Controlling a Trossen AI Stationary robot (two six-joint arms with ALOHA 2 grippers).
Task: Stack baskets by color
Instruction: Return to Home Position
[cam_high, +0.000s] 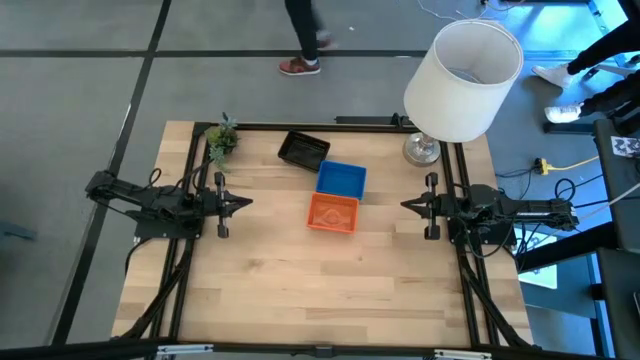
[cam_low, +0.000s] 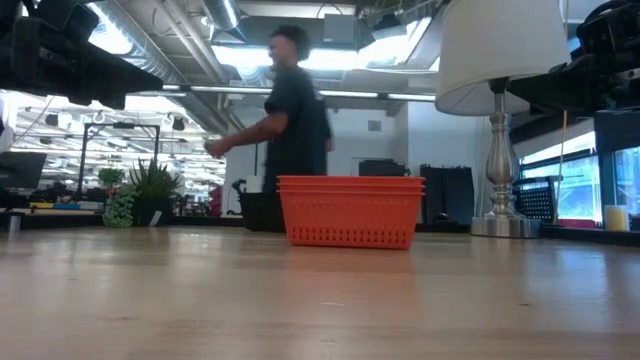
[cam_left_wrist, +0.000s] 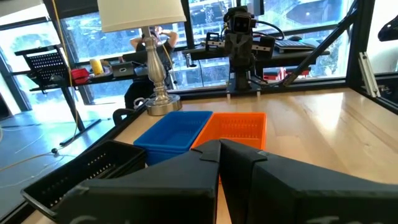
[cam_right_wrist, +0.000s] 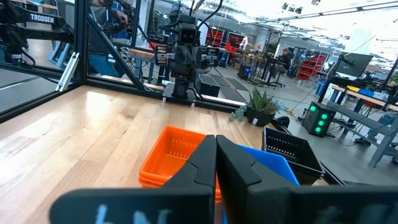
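Observation:
Three basket piles sit one behind another in the middle of the table. In the high view, a black basket (cam_high: 303, 150) is farthest back, a blue one (cam_high: 342, 178) comes in the middle, and an orange one (cam_high: 332, 212) is nearest. In the low view the orange basket (cam_low: 350, 210) shows several rims nested one in another. My left gripper (cam_high: 248, 203) is shut and level at the table's left, pointing at the baskets. My right gripper (cam_high: 404, 205) is shut and level at the right. Both hang above the table, clear of every basket, with nothing between their fingers (cam_left_wrist: 205, 155) (cam_right_wrist: 205, 152).
A big white lamp (cam_high: 462, 80) stands at the far right corner on its silver base (cam_high: 421, 150). A small green plant (cam_high: 222, 138) is at the far left. Black frame rails (cam_high: 196, 180) run along both sides. Bare wood lies near the front edge. A person (cam_low: 285, 120) walks behind the table.

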